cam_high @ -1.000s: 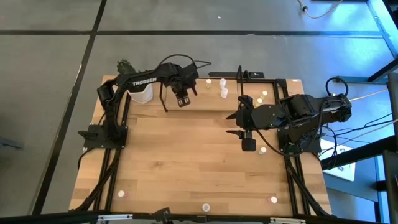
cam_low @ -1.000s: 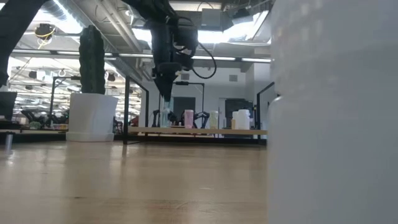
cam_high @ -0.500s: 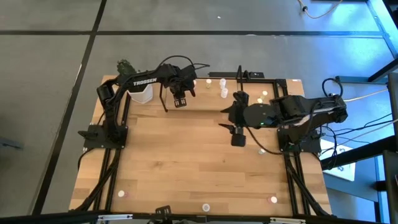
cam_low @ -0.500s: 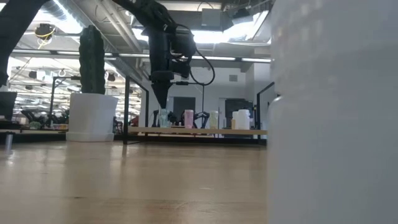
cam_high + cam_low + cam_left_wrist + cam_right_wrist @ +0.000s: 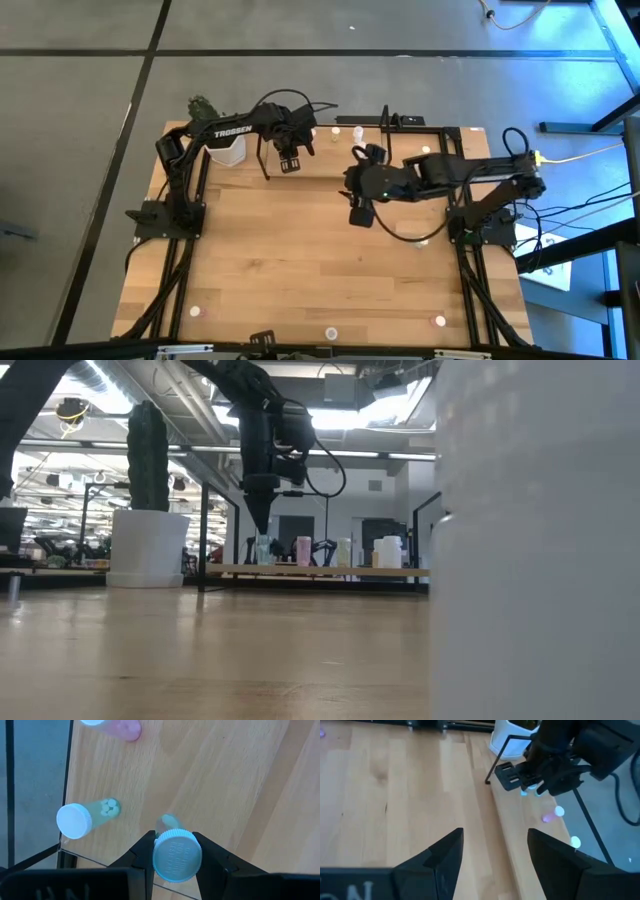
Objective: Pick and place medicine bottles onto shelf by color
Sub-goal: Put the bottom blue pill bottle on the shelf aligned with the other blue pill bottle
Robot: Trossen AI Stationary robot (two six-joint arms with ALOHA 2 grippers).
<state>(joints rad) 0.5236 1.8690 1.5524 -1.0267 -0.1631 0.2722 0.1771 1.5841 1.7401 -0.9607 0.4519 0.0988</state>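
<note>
Still early: your left claw (image 5: pixel 172 851) grasps blue-capped bottle (image 5: pixel 176 855) over shelf (image 5: pixel 330 150); right claw (image 5: pixel 492 851) released, empty; several bottles scattered on desk (image 5: pixel 300 260).

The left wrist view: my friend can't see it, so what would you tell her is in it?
Looking down, the left gripper clamps a small bottle with a light blue cap between its two dark fingers. Below on the wood stand a white-capped bottle of pills and a pink bottle.
</note>
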